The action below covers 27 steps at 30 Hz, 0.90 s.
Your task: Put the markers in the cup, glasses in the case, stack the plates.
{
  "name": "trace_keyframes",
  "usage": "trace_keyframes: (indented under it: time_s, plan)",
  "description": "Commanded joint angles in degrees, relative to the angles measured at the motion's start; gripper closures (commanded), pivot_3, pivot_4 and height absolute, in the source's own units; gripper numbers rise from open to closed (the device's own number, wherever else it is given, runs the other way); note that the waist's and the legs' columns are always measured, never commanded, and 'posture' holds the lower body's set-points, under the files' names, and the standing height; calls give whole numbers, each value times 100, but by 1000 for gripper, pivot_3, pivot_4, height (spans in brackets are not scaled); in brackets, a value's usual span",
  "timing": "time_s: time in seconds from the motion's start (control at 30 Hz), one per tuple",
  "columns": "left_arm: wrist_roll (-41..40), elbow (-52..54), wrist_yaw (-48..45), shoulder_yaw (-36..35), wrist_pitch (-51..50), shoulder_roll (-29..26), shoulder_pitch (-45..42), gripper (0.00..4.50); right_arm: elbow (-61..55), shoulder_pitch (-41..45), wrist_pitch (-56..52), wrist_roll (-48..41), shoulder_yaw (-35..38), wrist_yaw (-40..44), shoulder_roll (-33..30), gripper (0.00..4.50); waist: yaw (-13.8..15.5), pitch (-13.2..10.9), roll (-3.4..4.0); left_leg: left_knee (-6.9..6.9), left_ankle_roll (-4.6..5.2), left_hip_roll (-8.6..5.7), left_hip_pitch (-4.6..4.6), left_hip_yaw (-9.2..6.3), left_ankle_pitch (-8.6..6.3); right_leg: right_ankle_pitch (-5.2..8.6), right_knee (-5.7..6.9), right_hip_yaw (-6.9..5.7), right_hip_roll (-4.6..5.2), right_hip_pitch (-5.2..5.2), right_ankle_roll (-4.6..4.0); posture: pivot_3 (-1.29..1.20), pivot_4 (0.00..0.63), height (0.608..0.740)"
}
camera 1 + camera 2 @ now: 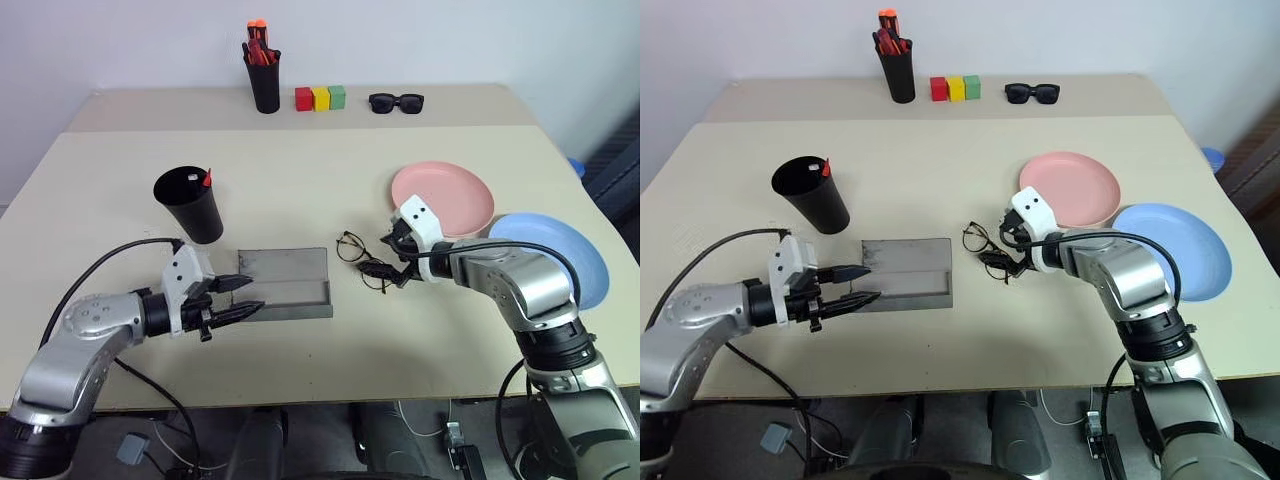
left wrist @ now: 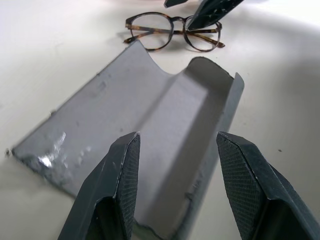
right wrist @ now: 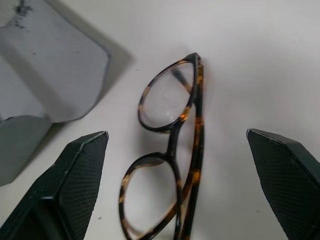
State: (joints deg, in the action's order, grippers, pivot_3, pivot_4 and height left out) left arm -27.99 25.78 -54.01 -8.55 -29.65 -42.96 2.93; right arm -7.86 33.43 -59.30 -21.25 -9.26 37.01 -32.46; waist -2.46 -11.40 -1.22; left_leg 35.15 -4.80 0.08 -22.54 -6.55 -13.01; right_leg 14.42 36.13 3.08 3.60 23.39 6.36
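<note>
Your left gripper [image 1: 240, 297] sits nearest, fingers parted and empty, at the left end of the case [image 1: 283, 282], clear of it. That grey case lies open on the table [image 1: 100, 190], lid flat, trough facing up.

Your right gripper [image 3: 180, 185] hangs over the glasses [image 1: 360, 258], fingers spread wide to either side of the frame and holding nothing. You can see the glasses resting on the table just right of the case, temples folded, not touching it.

Left and behind the case stands the cup [image 1: 190, 204], upright, with the red marker [image 1: 206, 179] leaning inside against its rim.

On the right, the pink plate [image 1: 442, 198] and the blue plate [image 1: 552, 256] lie side by side, edges close, not stacked.

Along the far edge you have a pen holder [image 1: 264, 72], three coloured blocks [image 1: 320, 97] and black sunglasses [image 1: 396, 102].
</note>
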Motion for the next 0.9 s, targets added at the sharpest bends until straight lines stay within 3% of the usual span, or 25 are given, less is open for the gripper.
trace_keyframes:
  time_s: [0.03, 0.23, 0.43, 0.63, 0.9]
  plan:
    - [-119, 286, 321, -293, -72, 77, 142, 2032, 50, 176, 11, 60, -4, -43, 79, 1244, -1, 0, 0, 0, 0, 0, 0, 0, 0, 0, 0, 0, 0, 0, -1, 0, 150, 740]
    - [-208, 409, 613, -425, -152, 156, 233, 2032, 46, 197, -80, 64, -45, -66, 128, 4331, -7, 1, 1, 1, 0, 0, 1, 0, 0, 0, 0, 0, -1, -1, -2, 0, 150, 740]
    - [-279, 431, 776, -479, -178, 171, 291, 2032, -186, 209, -92, 66, -64, -28, 21, 4429, -6, 5, -1, 2, 0, 0, 7, 2, 0, 1, -1, 1, -1, -6, -5, 0, 150, 740]
    - [-373, 296, 1177, -1164, -205, 370, 769, 2032, -1257, 616, 828, -44, -377, 966, -508, 4429, -37, 0, 8, -1, 1, 0, 3, 4, -1, 1, -2, 1, 0, 1, -2, 0, 150, 740]
    - [-247, 95, 1081, -1507, -96, 210, 1149, 2032, -355, 1473, 1613, 39, -1506, 2085, 449, 4429, -59, 3, 4, 0, 0, 12, 8, 6, -1, 0, -2, -1, -7, -1, -8, 0, 150, 740]
